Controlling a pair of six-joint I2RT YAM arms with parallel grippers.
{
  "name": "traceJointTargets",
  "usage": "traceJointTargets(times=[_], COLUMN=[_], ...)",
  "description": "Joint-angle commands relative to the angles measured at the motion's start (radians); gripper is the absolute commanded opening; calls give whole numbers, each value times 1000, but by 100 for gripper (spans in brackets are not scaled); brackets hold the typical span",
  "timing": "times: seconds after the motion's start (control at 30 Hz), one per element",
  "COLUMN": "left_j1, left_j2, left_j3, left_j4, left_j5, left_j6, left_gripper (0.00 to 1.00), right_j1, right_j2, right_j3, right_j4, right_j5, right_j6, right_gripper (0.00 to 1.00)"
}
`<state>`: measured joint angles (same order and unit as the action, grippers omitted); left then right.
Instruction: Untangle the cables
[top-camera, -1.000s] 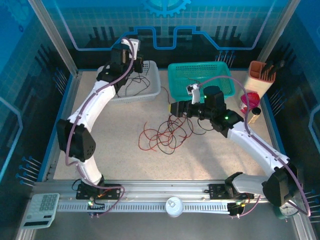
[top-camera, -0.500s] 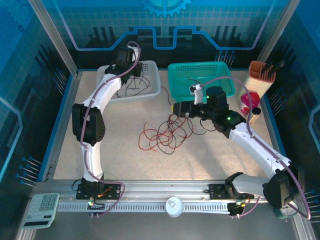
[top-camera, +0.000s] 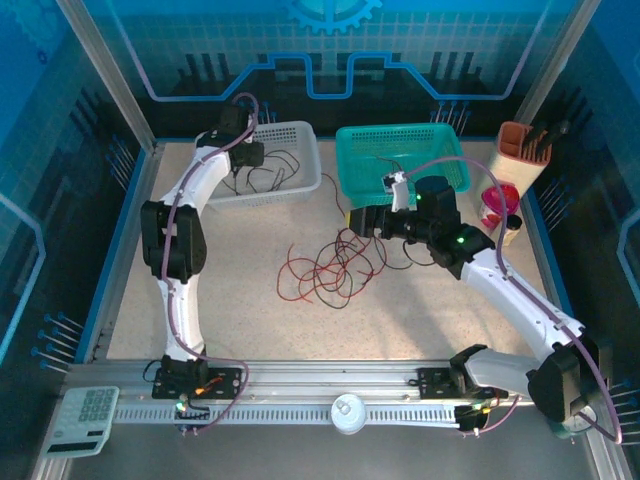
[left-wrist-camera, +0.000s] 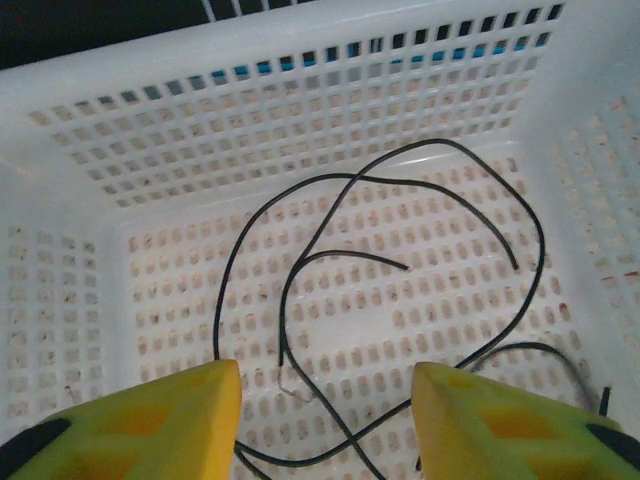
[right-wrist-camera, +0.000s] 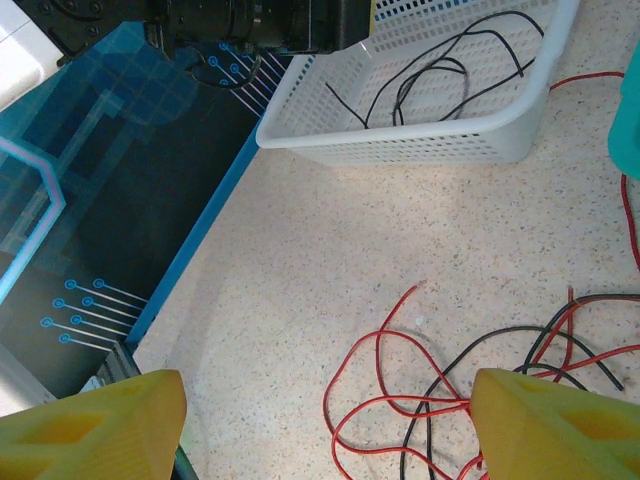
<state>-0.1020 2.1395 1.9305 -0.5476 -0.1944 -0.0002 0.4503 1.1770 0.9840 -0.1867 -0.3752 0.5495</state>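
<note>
A tangle of red and black cables (top-camera: 328, 268) lies on the table's middle. Several black cables (left-wrist-camera: 300, 270) lie loose on the floor of the white basket (left-wrist-camera: 300, 140), which stands at the back left in the top view (top-camera: 300, 180). My left gripper (left-wrist-camera: 325, 425) hangs open just above them, and nothing is between its yellow fingers (left-wrist-camera: 160, 420). In the top view the left gripper (top-camera: 243, 160) is over the basket's left half. My right gripper (right-wrist-camera: 325, 430) stands wide open above the table, with the tangle (right-wrist-camera: 450, 400) by its right finger (right-wrist-camera: 555, 425). From above, the right gripper (top-camera: 350, 218) hovers at the tangle's back edge.
A teal basket (top-camera: 440, 140) stands at the back centre, right behind the right wrist. An orange holder (top-camera: 525, 143) and a pink cup (top-camera: 497, 205) stand at the right edge. Bare table stretches left of the tangle (right-wrist-camera: 300, 260). A calculator (top-camera: 85, 415) rests on the front rail.
The left gripper has opened and sunk lower and leftward into the white basket, leaving black cable on its floor. The left elbow swung in. The right arm barely shifted.
</note>
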Motion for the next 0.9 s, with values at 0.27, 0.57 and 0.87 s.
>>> traceJointTargets(times=[0.27, 0.57, 0.87], left_j1=[5, -5, -104], left_j2=[-139, -434, -788], left_j3=[32, -269, -771], left_j4=[-11, 91, 174], left_j5=[70, 338, 494], left_j6=[-94, -340, -475], left_gripper=[69, 75, 80], right_j1=[-11, -3, 46], right_j2=[-13, 10, 28], right_j3=[-17, -43, -127], right_j4=[-12, -56, -110], right_j5=[9, 66, 150], right_j6=[-16, -47, -103], right_gripper=[76, 76, 74])
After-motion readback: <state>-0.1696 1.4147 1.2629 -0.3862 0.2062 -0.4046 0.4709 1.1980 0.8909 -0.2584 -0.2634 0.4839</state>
